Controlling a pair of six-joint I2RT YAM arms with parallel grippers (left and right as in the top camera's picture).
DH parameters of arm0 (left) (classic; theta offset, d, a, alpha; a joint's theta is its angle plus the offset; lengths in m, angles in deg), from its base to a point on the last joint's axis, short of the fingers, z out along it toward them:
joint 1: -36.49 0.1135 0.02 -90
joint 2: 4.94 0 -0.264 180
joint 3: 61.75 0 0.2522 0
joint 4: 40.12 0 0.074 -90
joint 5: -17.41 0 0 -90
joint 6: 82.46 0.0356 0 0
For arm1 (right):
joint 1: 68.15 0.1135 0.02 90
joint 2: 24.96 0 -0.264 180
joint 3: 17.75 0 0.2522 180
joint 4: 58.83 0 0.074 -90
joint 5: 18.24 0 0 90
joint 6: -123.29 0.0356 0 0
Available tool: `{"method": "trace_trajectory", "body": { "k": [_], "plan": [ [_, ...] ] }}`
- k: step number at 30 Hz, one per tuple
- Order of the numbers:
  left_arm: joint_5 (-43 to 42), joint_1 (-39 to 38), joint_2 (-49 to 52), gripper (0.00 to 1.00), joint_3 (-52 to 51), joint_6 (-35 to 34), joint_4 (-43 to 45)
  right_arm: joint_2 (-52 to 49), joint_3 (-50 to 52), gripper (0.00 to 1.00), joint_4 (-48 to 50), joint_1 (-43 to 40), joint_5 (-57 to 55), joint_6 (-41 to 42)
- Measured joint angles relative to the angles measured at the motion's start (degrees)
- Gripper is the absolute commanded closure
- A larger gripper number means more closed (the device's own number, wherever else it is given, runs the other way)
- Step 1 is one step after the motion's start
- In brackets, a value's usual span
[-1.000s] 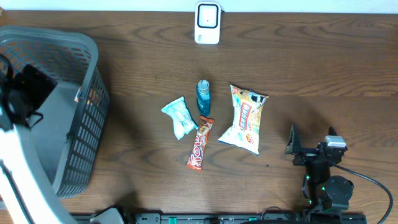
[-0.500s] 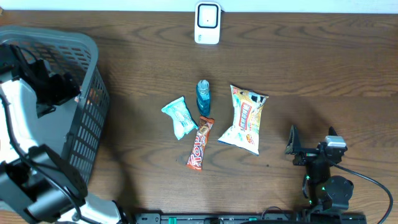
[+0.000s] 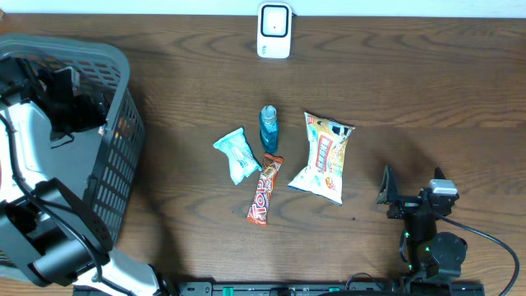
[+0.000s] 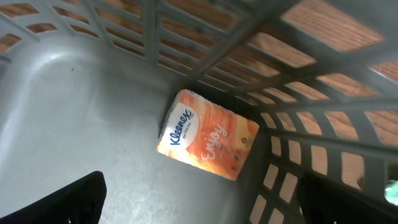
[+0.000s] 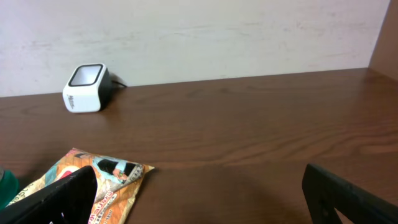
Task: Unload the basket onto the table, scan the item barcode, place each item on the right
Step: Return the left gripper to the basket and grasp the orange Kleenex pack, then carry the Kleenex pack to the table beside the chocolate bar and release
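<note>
Inside the basket (image 4: 186, 37), left gripper (image 4: 214, 202) gapes above Kleenex pack (image 4: 208, 134).

Tissue pack (image 4: 208, 142) in basket (image 4: 93, 124) corner

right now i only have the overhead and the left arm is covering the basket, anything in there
Observer: Yes. The left wrist view shows one orange Kleenex pack lying flat on the basket floor, close to the slatted wall.
Operator: is the left gripper on it
Observer: No. The left gripper is open above the pack, its fingers spread to the bottom corners of the frame, with nothing between them.
Operator: what does the right wrist see
Observer: The right gripper is open with only bare table between its fingers. The snack bag lies off to its left, and the scanner sits beyond, by the wall.
</note>
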State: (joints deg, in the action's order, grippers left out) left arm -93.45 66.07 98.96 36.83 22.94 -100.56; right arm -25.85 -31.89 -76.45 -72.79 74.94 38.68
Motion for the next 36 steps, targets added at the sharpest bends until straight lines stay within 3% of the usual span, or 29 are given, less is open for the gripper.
{"method": "trace_trajectory", "body": {
  "k": [3, 7, 11, 15, 23, 26, 31, 36],
  "plan": [
    [0.0, 0.0, 1.6, 0.02, 0.0, -3.1, 0.2, 0.0, 0.0, 0.01, 0.0, 0.0, 0.0, 0.0],
    [0.2, 0.0, 4.4, 0.02, 0.0, -12.3, -0.2, 0.0, 0.0, 0.01, 0.0, 0.0, 0.0, 0.0],
    [0.2, 0.0, 7.7, 0.14, 0.0, -22.6, -1.4, 0.0, 0.0, 0.01, 0.0, 0.0, 0.0, 0.0],
    [0.2, 0.0, 10.0, 0.18, 0.0, -30.1, -2.3, 0.0, 0.0, 0.01, 0.0, 0.0, 0.0, 0.0],
    [2.5, -0.8, 10.4, 0.23, -3.1, -38.3, 1.4, 0.0, 0.0, 0.01, 0.0, 0.0, 0.0, 0.0],
    [3.3, -1.3, 9.8, 0.43, -4.3, -39.8, 3.6, 0.0, 0.0, 0.01, 0.0, 0.0, 0.0, 0.0],
    [1.7, -1.9, 9.5, 0.92, -5.6, -41.2, 6.3, 0.0, 0.0, 0.01, 0.0, 0.0, 0.0, 0.0],
    [1.5, -2.1, 9.0, 0.92, -5.6, -41.1, 6.4, 0.0, 0.0, 0.01, 0.0, 0.0, 0.0, 0.0]
  ]
}}
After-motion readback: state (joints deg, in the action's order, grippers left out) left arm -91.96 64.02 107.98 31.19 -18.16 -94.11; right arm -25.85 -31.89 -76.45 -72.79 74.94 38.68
